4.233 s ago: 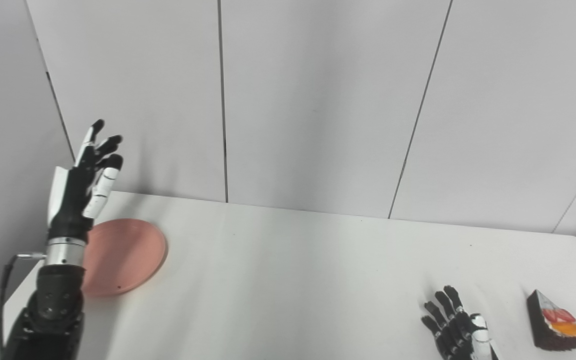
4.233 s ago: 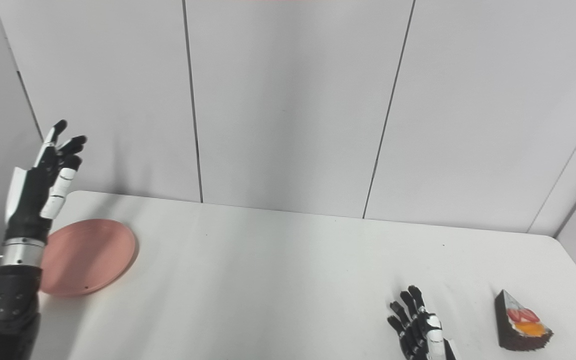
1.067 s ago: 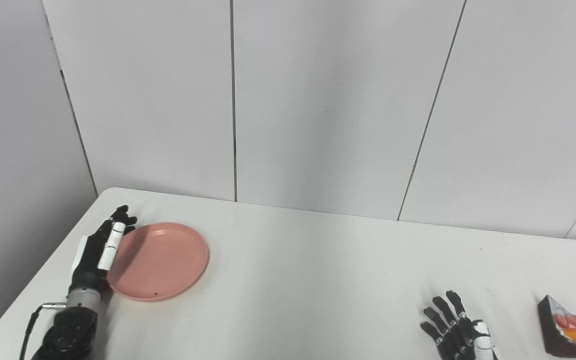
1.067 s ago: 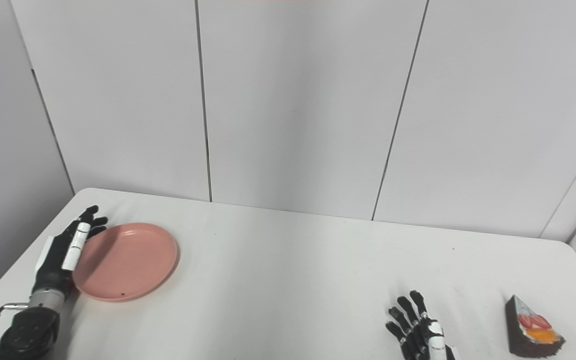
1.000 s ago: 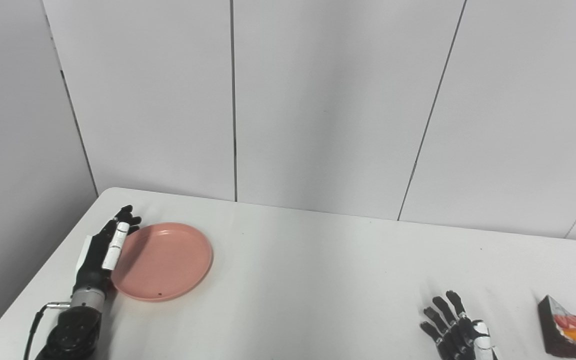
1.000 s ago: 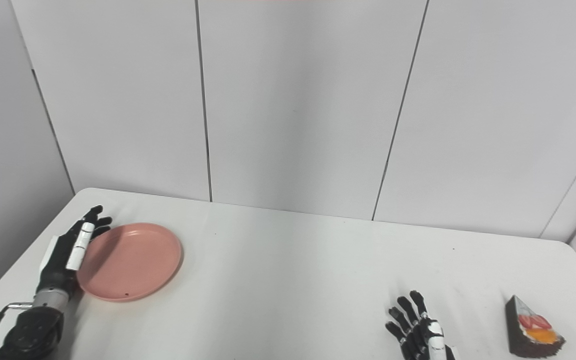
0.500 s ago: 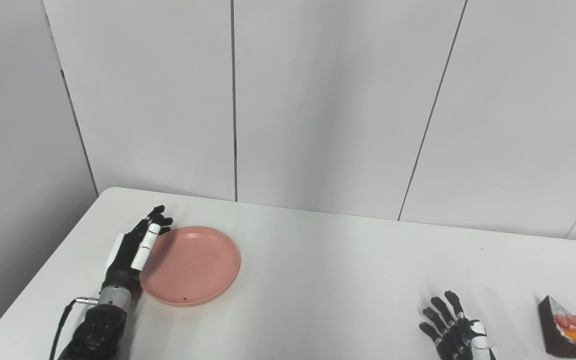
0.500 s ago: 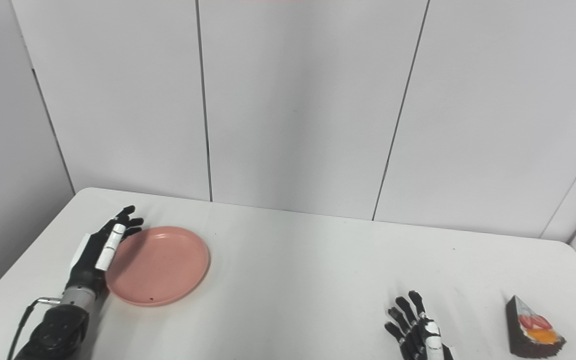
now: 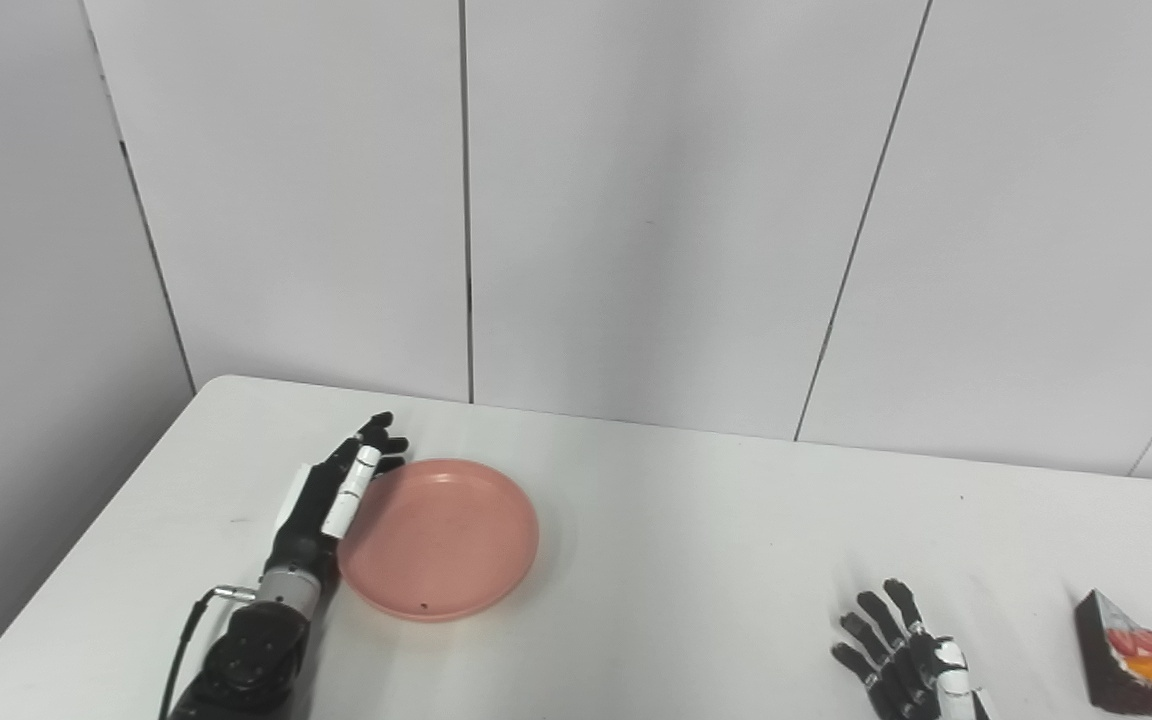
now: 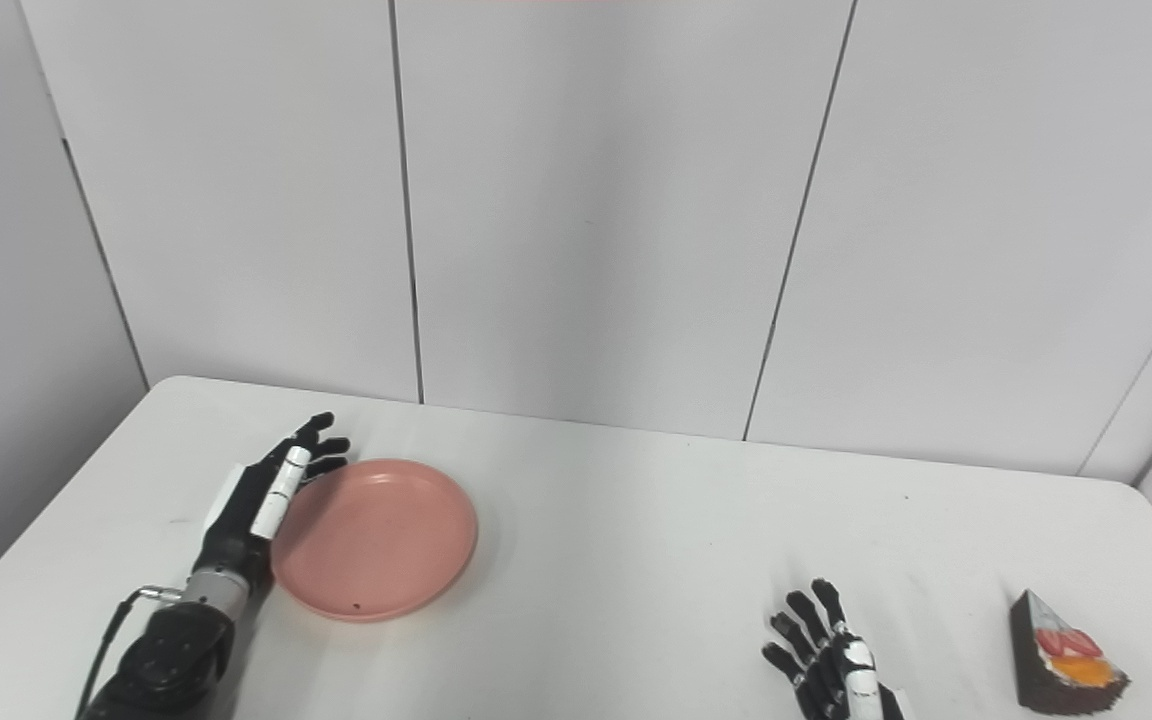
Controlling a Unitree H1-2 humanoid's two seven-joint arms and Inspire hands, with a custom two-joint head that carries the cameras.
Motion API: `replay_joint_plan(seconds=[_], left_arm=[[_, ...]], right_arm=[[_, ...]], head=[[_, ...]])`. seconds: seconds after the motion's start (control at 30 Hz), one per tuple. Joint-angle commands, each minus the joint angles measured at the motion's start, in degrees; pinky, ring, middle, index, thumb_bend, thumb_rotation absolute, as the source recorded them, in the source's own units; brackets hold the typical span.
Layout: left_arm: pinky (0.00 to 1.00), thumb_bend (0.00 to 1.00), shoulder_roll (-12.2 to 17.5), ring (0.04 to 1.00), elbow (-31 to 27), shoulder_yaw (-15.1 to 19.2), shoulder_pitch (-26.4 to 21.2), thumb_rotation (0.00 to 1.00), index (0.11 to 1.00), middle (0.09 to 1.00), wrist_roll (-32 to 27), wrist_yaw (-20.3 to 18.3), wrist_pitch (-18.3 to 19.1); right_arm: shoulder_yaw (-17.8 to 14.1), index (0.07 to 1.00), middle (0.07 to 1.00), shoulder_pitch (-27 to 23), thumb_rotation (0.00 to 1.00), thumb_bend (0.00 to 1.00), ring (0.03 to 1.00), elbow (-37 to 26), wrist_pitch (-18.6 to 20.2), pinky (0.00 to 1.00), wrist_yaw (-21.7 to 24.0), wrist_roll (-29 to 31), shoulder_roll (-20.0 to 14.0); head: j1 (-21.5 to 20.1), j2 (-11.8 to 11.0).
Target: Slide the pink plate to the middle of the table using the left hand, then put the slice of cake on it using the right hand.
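Note:
A round pink plate (image 9: 441, 538) lies flat on the white table (image 9: 656, 540), left of centre. My left hand (image 9: 328, 497) stands on edge against the plate's left rim, fingers straight and apart, holding nothing. A slice of dark cake (image 9: 1132, 654) topped with red and orange fruit sits near the table's front right corner. Low at the bottom edge, my right hand (image 9: 904, 672) rests open with fingers spread, a short way left of the cake and apart from it.
Grey wall panels (image 9: 636, 200) rise straight behind the table's far edge. The table's left edge (image 9: 86, 560) runs diagonally close to my left arm. A thin cable (image 9: 186, 640) loops off the left wrist.
My left hand has pushed the plate to the right, toward the table's middle, staying against its left rim. The right hand and cake have barely moved.

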Motion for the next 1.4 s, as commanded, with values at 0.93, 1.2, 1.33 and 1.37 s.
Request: replay_joint_plan(seconds=[0.93, 1.2, 1.33, 1.37], left_arm=[[0.73, 0.74, -13.57, 0.766, 4.40, -0.61, -5.19, 1.00, 0.924, 0.876, 0.68, -0.47, 0.09], [0.72, 0.73, -14.96, 0.745, 4.52, -0.78, -6.43, 0.97, 0.905, 0.841, 0.96, -0.79, -0.77], [0.71, 0.73, -15.18, 0.743, 4.03, -0.81, -6.73, 0.96, 0.899, 0.836, 0.96, -1.40, -0.28], [0.70, 0.73, -15.19, 0.738, 4.07, -0.78, -6.75, 0.96, 0.897, 0.829, 0.97, -1.51, -0.24]], right_arm=[[1.93, 0.946, 0.903, 1.26, 0.95, 0.81, 0.866, -1.22, 1.57, 0.82, -1.92, -1.73, 1.98], [3.15, 0.936, 0.895, 1.70, 0.95, 0.83, 0.857, -3.44, 3.36, 0.81, -3.72, -3.25, 3.42], [3.55, 0.934, 0.896, 2.25, 0.94, 0.83, 0.856, -5.35, 4.88, 0.81, -4.40, -3.39, 4.05], [3.62, 0.936, 0.897, 2.35, 0.94, 0.84, 0.857, -5.69, 5.18, 0.81, -4.45, -3.37, 4.10]], head=[[-7.82, 2.86], [-12.68, 4.40], [-14.52, 5.34], [-14.52, 5.34]])
